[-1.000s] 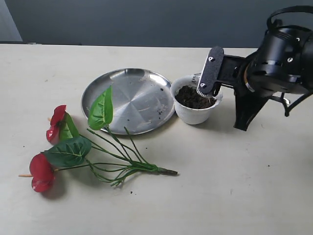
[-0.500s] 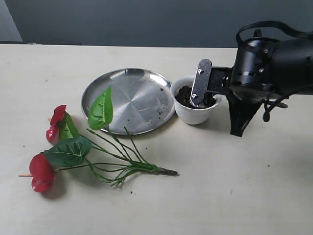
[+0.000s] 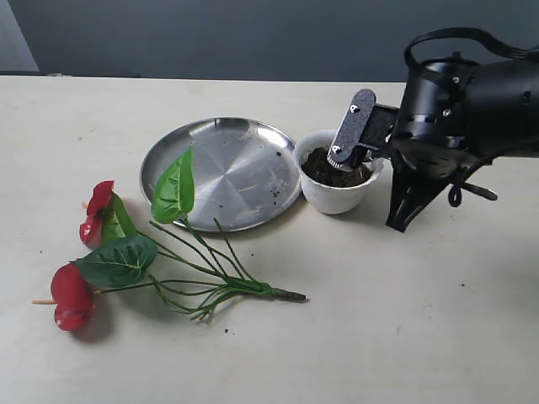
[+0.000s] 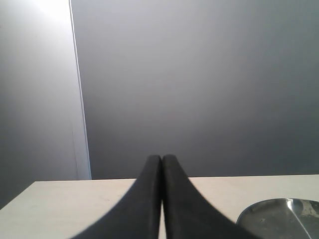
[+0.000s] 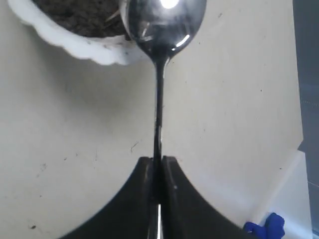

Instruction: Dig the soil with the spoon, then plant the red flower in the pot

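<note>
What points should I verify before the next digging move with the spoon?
1. Right gripper shut on the spoon handle: ok.
2. Spoon bowl at the rim of the pot: ok.
3. Pot upright, soil inside: ok.
4. Red flower lying on the table, clear of the pot: ok.
5. Left gripper shut, empty, away from the pot: ok.
6. Soil on the spoon: cannot tell.

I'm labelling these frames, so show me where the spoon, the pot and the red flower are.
spoon (image 5: 160, 20): right wrist view, on its shiny bowl.
pot (image 3: 330, 198): exterior view, on its white outer wall.
red flower (image 3: 71, 295): exterior view, on the nearer red bloom.
</note>
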Tool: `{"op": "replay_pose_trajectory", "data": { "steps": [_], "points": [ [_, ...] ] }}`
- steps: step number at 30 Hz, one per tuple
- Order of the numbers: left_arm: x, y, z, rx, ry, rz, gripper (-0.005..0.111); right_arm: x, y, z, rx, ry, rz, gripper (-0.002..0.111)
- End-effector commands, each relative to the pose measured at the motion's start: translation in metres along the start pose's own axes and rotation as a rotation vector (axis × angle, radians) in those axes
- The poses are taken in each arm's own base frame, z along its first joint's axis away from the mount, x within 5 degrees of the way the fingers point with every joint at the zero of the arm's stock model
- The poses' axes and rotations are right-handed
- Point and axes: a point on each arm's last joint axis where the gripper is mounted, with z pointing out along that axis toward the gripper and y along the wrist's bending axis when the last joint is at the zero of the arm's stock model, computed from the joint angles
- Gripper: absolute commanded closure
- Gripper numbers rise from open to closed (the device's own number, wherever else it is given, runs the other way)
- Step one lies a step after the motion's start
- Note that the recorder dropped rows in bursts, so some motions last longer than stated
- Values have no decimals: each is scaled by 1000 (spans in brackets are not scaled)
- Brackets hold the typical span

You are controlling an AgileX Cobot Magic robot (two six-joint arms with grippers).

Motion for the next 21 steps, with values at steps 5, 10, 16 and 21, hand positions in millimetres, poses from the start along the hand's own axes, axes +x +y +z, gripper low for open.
{"op": "replay_pose_trajectory", "data": {
  "steps": [5,10,16,21],
  "points": [
    [-3,-1,0,14,-17,-5,106,-4,5,-15,-129,-106,101,109],
    [-3,-1,0,14,-17,-5,106,-3,8,1,-96,-1,133,109],
    [-3,-1,0,14,-17,-5,106,-19,-19,-35,-115,-160,348,109],
    [-3,-1,0,14,-17,-5,106,-53,-25,-64,-261,-445,456,109]
  ]
}}
